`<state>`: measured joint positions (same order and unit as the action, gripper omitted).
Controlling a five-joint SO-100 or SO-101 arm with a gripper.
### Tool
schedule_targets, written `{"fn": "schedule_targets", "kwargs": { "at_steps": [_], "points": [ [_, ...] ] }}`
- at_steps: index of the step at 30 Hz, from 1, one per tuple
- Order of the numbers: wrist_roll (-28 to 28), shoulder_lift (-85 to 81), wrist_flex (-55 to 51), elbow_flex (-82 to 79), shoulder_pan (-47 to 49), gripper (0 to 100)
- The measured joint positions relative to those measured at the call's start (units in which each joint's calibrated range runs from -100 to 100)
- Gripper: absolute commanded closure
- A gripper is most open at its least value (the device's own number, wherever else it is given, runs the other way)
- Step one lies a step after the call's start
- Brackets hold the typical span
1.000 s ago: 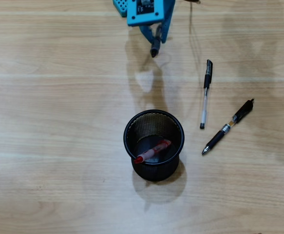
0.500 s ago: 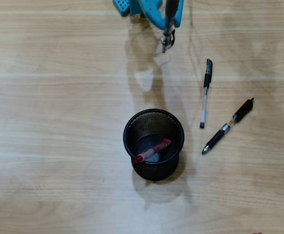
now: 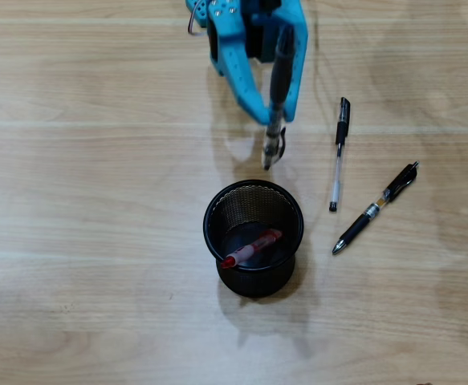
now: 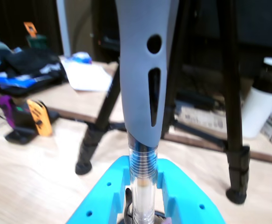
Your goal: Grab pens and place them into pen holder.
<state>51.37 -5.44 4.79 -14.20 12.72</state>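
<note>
My blue gripper [image 3: 275, 112] is shut on a pen with a grey grip and clear barrel [image 3: 276, 104]; the pen's end hangs just above the far rim of the black mesh pen holder [image 3: 289, 210]. In the wrist view the held pen [image 4: 142, 93] rises straight up between the blue jaws [image 4: 142, 205]. A red pen [image 3: 252, 248] lies inside the holder. Two more black pens lie on the table right of the holder: a straight one [image 3: 339, 154] and a slanted one [image 3: 376, 207].
The wooden table [image 3: 97, 200] stretches to all sides. In the wrist view, black tripod legs [image 4: 236, 154] stand on the table, with a white bottle [image 4: 261, 95] and clutter on a desk behind.
</note>
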Motion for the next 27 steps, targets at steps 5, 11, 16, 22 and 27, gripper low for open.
{"fn": "schedule_targets", "kwargs": {
  "at_steps": [5,11,16,22,27],
  "points": [
    [0.0,4.8,3.5,-1.7,-1.6,98],
    [0.0,10.8,7.9,-2.4,-2.0,98],
    [0.0,13.0,9.2,-2.4,-2.1,92],
    [0.0,13.3,9.2,-2.4,-2.1,92],
    [0.0,13.4,9.2,-2.4,-2.1,92]
  ]
}}
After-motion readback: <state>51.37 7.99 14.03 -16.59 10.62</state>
